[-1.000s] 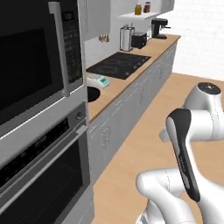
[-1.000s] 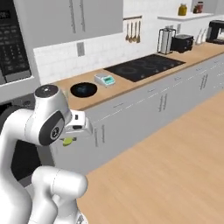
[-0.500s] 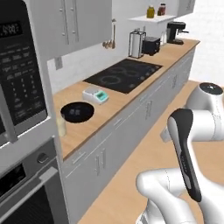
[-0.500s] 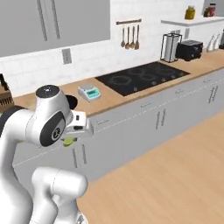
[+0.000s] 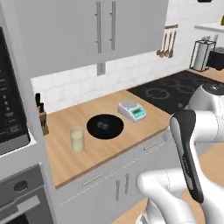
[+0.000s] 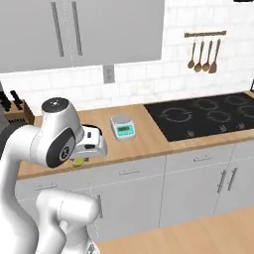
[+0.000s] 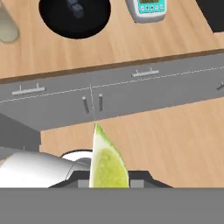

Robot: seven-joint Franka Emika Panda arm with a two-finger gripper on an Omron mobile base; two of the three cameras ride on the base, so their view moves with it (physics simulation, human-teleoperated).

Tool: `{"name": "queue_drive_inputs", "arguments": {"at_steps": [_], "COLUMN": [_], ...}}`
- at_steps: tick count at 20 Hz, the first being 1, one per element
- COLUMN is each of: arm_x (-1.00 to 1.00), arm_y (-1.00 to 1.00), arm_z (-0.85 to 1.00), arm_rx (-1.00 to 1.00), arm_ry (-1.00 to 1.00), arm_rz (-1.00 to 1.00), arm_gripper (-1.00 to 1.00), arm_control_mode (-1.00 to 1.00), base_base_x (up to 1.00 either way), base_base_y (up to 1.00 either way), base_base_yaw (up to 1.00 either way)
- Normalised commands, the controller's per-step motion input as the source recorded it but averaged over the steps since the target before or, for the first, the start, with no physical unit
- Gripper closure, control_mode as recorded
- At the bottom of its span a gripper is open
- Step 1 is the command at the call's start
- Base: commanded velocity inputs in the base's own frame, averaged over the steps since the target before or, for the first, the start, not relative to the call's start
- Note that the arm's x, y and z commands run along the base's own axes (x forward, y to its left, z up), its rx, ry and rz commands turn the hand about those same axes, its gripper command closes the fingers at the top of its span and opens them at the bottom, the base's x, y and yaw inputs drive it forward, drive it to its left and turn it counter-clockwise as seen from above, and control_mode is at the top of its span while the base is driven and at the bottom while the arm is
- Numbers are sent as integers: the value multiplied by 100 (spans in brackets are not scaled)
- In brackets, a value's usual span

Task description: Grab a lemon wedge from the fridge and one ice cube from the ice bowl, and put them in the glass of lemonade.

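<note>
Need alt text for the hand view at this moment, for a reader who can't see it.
A yellow-green lemon wedge stands pointed-end up in the shut gripper, close to the camera. Beyond it lie a wood floor and grey cabinet fronts. On the wooden counter above sit the black ice bowl, part of the glass of lemonade and a small scale.

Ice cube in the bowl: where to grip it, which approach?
Come straight down from above. The bowl is shallow and wide, so its rim blocks a side approach. Pinch one ice cube across opposite flat sides. The two cubes lie close together near the middle.
</note>
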Motion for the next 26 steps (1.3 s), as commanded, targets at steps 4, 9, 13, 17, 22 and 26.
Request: {"name": "queue_drive_inputs", "arguments": {"at_steps": [4,9,13,17,22,26], "arm_x": [0,0,0,0,0,0], "arm_y": [0,0,0,0,0,0], "arm_z": [0,0,0,0,0,0], "arm_rx": [0,0,0,0,0,0], "arm_ry": [0,0,0,0,0,0], "arm_rz": [0,0,0,0,0,0], "arm_gripper": [100,100,100,100,100,100], "arm_control_mode": [100,100,100,100,100,100], "base_base_x": [37,7,68,67,31,18], "base_base_y": [-25,-10,-10,0,0,-7], "base_base_yaw": [59,48,21,22,28,34]}}
